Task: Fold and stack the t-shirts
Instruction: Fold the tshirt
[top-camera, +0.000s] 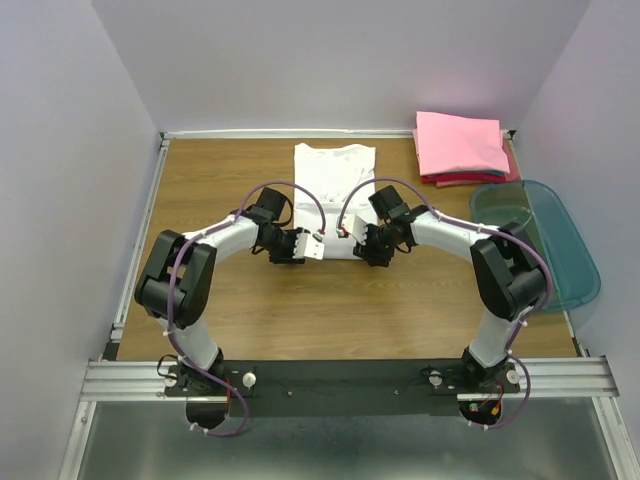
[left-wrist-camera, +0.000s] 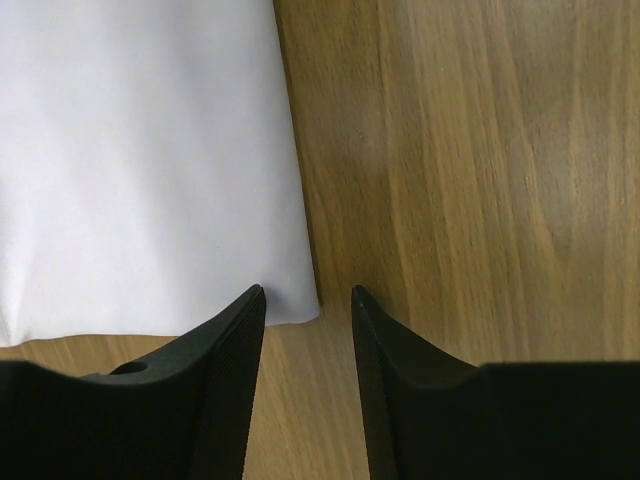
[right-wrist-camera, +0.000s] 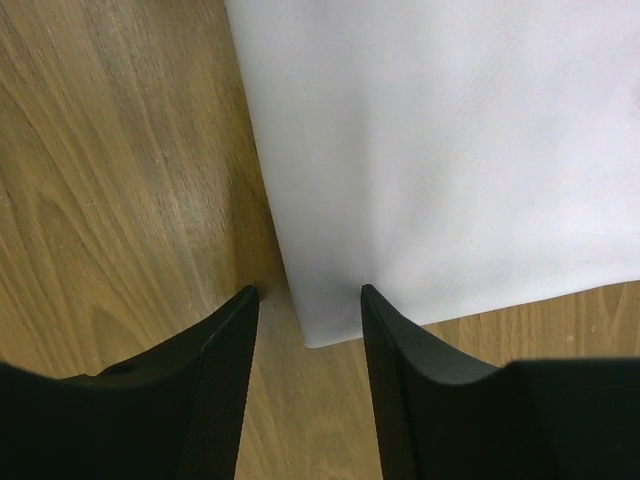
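**Both arms at near hem of white shirt, fingers open**

White shirt (top-camera: 334, 172) lies flat on the counter (top-camera: 220, 190), centre and toward the far edge. It forms a narrow rectangle running from far to near. Its near end is partly hidden by the two wrists in the top view.

Left fingers (top-camera: 312, 247): low over the near left part of the shirt. In the left wrist view the two black tips are apart, with a clear gap between them. A corner of the shirt (left-wrist-camera: 150, 160) sits in the mouth of that gap. Cloth lies flat against the wood and nothing is pinched. Whether the tips touch the counter: cannot tell.

Right fingers (top-camera: 354, 238): low over the near right part of the shirt, close to the left pair. In the right wrist view they are likewise spread, about as wide. The other near corner of the shirt (right-wrist-camera: 450, 150) reaches into the gap between the tips. Cloth is flat here too, not gripped.

Stack (top-camera: 462, 148) of folded shirts sits at the far right corner of the counter: pink on top, with a red edge and a blue edge showing beneath. It is well apart from the white shirt.

Clear teal bin (top-camera: 570, 262) sits at the right edge of the counter, just near of the stack.
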